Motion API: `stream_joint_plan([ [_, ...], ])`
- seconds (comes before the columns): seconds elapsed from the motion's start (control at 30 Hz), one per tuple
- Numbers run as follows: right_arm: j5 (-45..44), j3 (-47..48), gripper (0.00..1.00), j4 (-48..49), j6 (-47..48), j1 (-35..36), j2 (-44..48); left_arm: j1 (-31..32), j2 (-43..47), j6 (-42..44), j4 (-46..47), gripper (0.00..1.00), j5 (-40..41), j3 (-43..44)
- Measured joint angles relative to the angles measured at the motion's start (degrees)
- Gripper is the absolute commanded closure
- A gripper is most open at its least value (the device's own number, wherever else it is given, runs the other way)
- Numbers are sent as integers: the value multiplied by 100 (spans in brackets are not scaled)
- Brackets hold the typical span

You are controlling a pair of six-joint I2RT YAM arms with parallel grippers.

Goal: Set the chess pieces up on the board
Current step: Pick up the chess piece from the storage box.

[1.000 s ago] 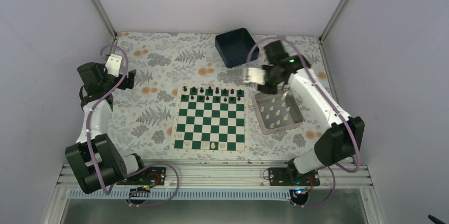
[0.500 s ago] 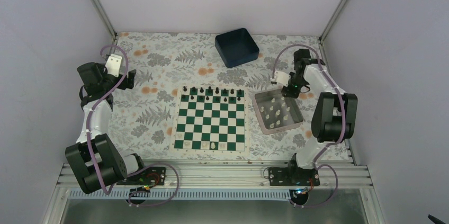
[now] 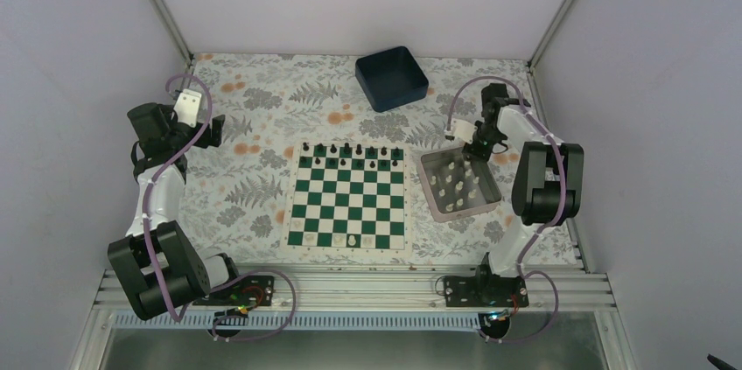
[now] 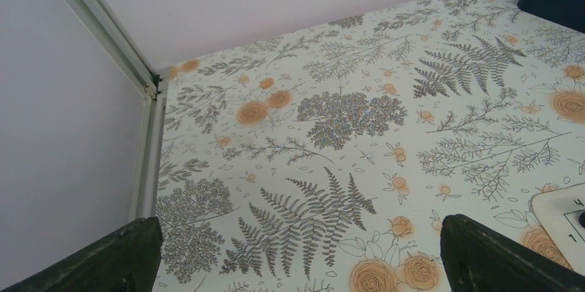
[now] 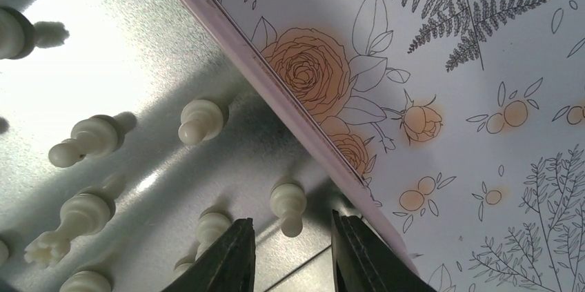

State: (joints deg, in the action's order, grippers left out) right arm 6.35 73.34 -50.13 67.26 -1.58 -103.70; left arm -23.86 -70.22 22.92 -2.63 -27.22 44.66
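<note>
Over the far right corner of the silver metal tray (image 3: pixel 431 188), in the view from above, the right gripper (image 3: pixel 470 148) is tipped down with its arm folded close to the side wall, probably so the wrist can come at the stock of cream chess pieces (image 3: pixel 455 182) standing loose inside; the chessboard (image 3: pixel 348 204) sits in the middle of the floral tablecloth (image 3: pixel 254 186), well apart from the tray, with the black pieces (image 3: pixel 350 156) ranked on its far rows and only a few cream ones (image 3: pixel 352 239) on the near row, so most of the set-up looks undone, while the dark blue bin (image 3: pixel 391 78) stands beyond the board and the left gripper (image 3: pixel 210 129) is parked out by the left wall, clear of the work; from the left wrist, its two dark fingers (image 4: pixel 124 257) stand wide apart over bare cloth with nothing between them, a corner of the board just showing at lower right; from the right wrist, the fingers (image 5: pixel 224 257) stand partly apart and bracket the head of an upright cream pawn (image 5: pixel 288 207) standing just inside the tray's raised edge, gaps visible on both sides, so it seems lined up for a pinch but not gripped yet
</note>
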Motion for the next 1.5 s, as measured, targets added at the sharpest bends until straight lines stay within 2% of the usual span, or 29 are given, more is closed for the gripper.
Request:
stream_joint_plan([
  [0.57,-164,-208,71,48,-28,0,-90,0,0,0,0,0,0,0],
  [0.73,-173,-236,76,131,-68,0,-221,0,0,0,0,0,0,0],
  [0.93,-197,-236,90,179,-120,2,-330,0,0,0,0,0,-2,0],
  [1.23,-315,-236,93,-26,-138,68,-90,0,0,0,-2,0,-2,0],
  [1.33,-437,-184,92,-258,-208,308,234,0,0,0,0,0,-4,0],
  [1.5,-590,330,92,-726,-470,1537,866,0,0,-2,0,0,-2,0],
])
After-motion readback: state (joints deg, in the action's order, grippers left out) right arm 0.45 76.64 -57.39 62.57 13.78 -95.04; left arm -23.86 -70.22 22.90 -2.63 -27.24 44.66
